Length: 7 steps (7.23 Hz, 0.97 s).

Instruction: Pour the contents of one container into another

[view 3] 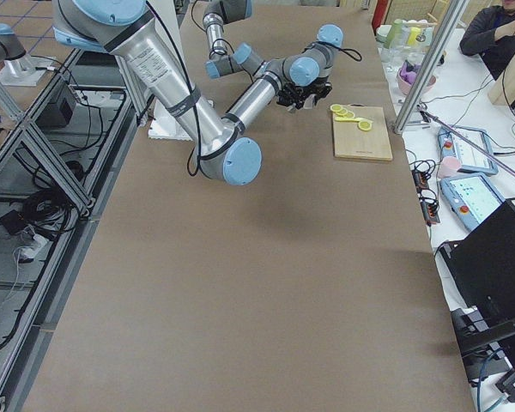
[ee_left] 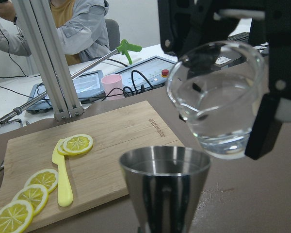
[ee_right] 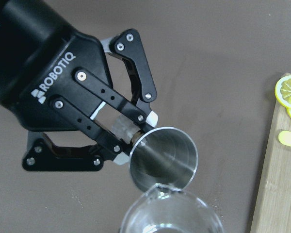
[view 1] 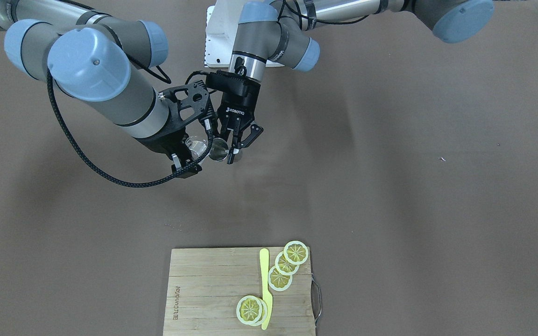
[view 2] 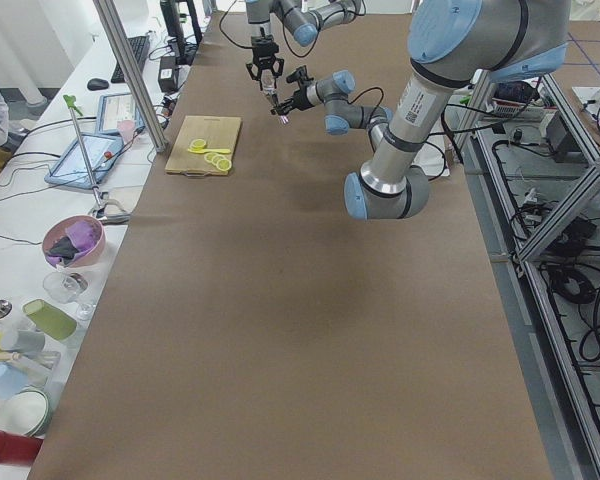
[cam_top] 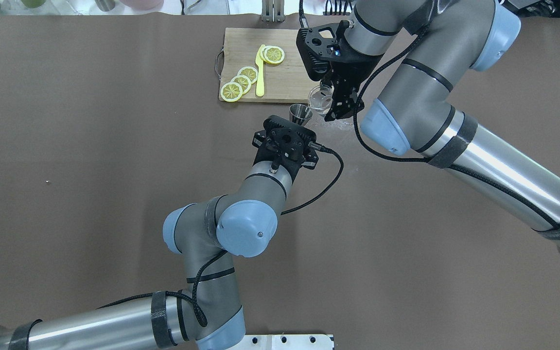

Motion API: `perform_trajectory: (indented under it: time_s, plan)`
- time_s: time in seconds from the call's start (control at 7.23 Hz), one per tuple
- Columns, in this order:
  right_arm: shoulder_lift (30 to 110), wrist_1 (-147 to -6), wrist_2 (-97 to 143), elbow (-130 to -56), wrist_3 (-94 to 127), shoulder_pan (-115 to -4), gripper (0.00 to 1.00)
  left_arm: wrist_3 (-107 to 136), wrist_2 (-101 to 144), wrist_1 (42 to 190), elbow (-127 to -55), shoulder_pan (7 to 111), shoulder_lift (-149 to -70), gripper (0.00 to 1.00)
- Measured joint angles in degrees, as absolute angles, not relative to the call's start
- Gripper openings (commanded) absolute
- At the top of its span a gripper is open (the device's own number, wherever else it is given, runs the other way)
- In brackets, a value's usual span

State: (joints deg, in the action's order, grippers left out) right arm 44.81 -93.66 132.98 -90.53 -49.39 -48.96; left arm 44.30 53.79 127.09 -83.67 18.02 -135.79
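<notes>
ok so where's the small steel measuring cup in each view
Front-facing: small conical steel measuring cup left of centre.
Overhead: top centre, just under the wooden cutting board.
Exterior left: too small to tell.
Exterior right: cannot tell.
Left wrist: bottom centre.
Right wrist: centre.
Landmark: that board.

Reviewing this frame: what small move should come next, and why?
Probably the right gripper should tilt the glass a little further: its spout sits just above the steel jigger held by the left gripper, and liquid is inside the glass.
</notes>
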Motion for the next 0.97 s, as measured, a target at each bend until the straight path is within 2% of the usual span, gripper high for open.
perform_trajectory:
  time_s: [0.97]
  plan:
    - [41.03, -99.23, 132.9, -87.21, -52.96, -49.13, 0.0, 44.3, 53.79, 127.09, -83.67, 18.05, -135.79, 0.0]
